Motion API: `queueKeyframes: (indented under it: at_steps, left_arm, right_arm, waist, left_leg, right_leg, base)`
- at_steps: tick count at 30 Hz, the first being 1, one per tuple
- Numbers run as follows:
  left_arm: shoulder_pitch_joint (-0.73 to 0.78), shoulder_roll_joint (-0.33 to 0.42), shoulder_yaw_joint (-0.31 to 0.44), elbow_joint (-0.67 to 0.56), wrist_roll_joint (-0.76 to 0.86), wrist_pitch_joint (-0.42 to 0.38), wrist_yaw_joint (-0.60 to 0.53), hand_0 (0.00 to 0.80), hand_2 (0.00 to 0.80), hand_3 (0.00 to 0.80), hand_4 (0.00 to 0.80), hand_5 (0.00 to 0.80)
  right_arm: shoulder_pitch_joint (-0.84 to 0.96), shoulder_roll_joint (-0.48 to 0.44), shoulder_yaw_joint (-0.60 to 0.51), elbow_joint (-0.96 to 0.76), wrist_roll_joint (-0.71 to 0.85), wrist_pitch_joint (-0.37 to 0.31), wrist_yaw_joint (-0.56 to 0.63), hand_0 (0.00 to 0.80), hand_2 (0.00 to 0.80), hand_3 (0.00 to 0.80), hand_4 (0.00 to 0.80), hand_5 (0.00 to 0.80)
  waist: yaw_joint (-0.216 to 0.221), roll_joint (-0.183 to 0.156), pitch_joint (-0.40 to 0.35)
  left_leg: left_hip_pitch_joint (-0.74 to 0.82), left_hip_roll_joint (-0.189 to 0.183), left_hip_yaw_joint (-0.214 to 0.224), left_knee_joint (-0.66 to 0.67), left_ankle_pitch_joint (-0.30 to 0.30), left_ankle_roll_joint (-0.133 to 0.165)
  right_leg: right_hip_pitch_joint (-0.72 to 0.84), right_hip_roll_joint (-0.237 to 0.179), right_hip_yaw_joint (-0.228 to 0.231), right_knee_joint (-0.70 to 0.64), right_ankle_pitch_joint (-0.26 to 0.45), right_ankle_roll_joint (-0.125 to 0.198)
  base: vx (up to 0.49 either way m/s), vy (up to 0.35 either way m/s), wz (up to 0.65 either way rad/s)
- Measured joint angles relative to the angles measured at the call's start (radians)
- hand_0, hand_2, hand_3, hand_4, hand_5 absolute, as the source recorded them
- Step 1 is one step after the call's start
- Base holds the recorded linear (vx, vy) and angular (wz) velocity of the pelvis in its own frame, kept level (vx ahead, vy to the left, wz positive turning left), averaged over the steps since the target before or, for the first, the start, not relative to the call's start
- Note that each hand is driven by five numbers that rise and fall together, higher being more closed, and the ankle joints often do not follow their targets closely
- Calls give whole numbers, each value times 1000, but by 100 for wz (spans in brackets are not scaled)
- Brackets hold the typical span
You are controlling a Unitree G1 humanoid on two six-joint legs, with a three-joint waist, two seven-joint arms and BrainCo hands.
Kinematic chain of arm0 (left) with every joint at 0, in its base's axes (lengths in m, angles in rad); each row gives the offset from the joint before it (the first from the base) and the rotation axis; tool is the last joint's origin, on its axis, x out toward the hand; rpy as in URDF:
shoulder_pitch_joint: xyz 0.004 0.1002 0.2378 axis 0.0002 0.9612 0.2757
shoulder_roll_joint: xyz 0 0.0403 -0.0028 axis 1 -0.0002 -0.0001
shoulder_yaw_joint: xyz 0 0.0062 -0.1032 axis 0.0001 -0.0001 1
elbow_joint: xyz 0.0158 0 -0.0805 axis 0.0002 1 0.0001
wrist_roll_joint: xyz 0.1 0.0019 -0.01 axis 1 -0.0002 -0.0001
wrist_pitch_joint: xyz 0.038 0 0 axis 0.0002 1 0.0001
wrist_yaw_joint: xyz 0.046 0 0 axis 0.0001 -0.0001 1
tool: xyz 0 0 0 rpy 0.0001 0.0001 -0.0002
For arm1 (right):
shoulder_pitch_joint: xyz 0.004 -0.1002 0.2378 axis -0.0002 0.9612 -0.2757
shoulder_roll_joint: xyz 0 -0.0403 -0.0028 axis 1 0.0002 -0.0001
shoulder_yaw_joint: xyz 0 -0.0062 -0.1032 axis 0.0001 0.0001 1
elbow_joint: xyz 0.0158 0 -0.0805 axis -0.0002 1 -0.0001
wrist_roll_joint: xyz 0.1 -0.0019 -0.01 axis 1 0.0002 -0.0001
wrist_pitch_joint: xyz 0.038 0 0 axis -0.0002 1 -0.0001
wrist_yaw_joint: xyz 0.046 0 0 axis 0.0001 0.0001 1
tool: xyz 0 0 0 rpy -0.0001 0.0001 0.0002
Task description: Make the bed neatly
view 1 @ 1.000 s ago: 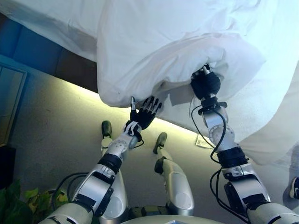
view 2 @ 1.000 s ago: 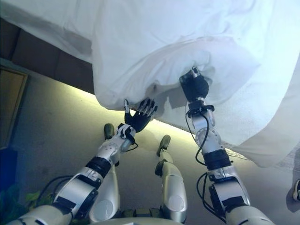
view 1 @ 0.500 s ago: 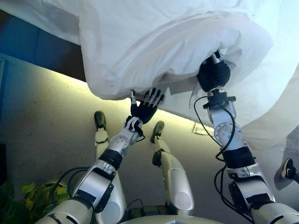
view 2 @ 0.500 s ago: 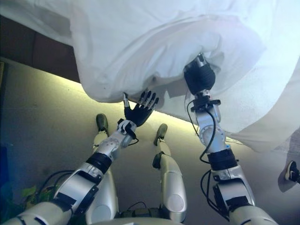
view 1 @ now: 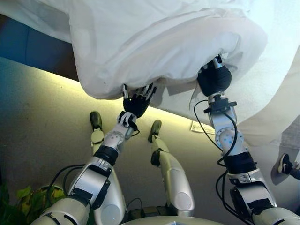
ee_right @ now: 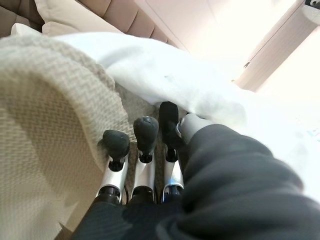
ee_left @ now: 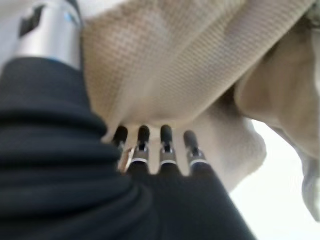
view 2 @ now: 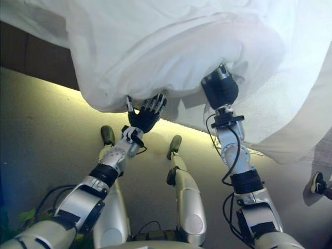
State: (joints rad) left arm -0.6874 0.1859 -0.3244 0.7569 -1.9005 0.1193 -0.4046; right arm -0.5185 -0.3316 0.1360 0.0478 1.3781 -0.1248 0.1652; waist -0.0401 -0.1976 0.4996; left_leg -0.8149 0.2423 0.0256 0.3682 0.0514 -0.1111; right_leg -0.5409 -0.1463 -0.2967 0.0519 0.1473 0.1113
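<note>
Overhead, a bulky white duvet bunches in a thick fold that hangs past the edge of the bed, its underside lifted off the floor. Left robot hand reaches up beneath the duvet's lower rim, palm turned upward, fingers straight and spread wide; in its wrist view the dark tips press flat into woven, textured cloth without curling round it. Just right of it the fold sags into a shadowed pocket. Right robot hand sits higher, pushed up into that fold, dark ribbed thumb side facing the head camera. Its wrist view shows fingertips curled and tucked against the same woven cloth, with smooth white fabric draped over the thumb side, so this hand holds the duvet bunched in its grasp. The two hands are near each other but apart, duvet spanning between them. A dark panel of the bed base shows at far left. A person's shoe stands on the floor at far right.
</note>
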Motion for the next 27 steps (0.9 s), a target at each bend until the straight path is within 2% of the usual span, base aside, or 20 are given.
queueKeyframes:
  at_steps: [5,15,16,17,18,19,27]
  left_arm:
    - [-47,33,4,-21,1,-27,24,0,0,0,0,0]
    - [-175,96,33,-22,2,-31,124,0,0,0,0,0]
    - [-176,96,32,-22,2,-39,130,232,232,232,232,232]
    - [-176,97,32,-22,2,-47,135,543,543,543,543,543]
    - [-176,99,33,-21,2,-49,143,709,709,709,709,709]
    - [-176,100,33,-22,2,-51,149,800,800,800,800,800]
    - [-181,100,33,-22,24,-56,180,800,800,800,800,800]
  right_arm:
    - [-4,0,0,0,9,-5,-3,800,800,800,800,800]
    - [-54,1,33,7,8,-8,-21,800,800,800,800,800]
    - [-58,1,34,7,8,-8,-22,800,800,800,800,800]
    - [-60,1,34,7,7,-8,-22,800,800,800,800,800]
    - [-61,1,35,7,7,-8,-22,800,800,800,800,800]
    - [-61,1,35,7,7,-8,-22,800,800,800,800,800]
    - [-56,6,35,7,7,-8,-21,800,800,800,800,800]
  waist:
    - [-4,0,0]
    - [-16,0,0]
    - [-19,0,0]
    - [-21,0,0]
    - [-23,0,0]
    - [-24,0,0]
    - [-26,0,0]
  left_leg:
    - [3,0,0,-2,2,2]
    - [26,-7,15,-7,11,11]
    - [28,-8,15,-10,14,11]
    - [29,-8,15,-12,16,12]
    - [31,-8,14,-15,18,12]
    - [33,-8,14,-21,20,14]
    - [36,-9,14,-41,32,9]
  right_leg:
    - [-4,-3,0,15,-3,-2]
    - [-2,-17,13,42,-4,-1]
    - [-2,-18,13,43,-4,0]
    - [-2,-18,13,44,-4,0]
    - [-2,-18,13,45,-4,-1]
    - [-2,-18,13,45,-4,-1]
    - [-4,-17,10,43,-5,-2]
  base:
    - [-16,22,1]
    - [7,31,0]
    - [0,0,0]
    - [0,0,0]
    - [0,0,0]
    - [0,0,0]
    - [0,0,0]
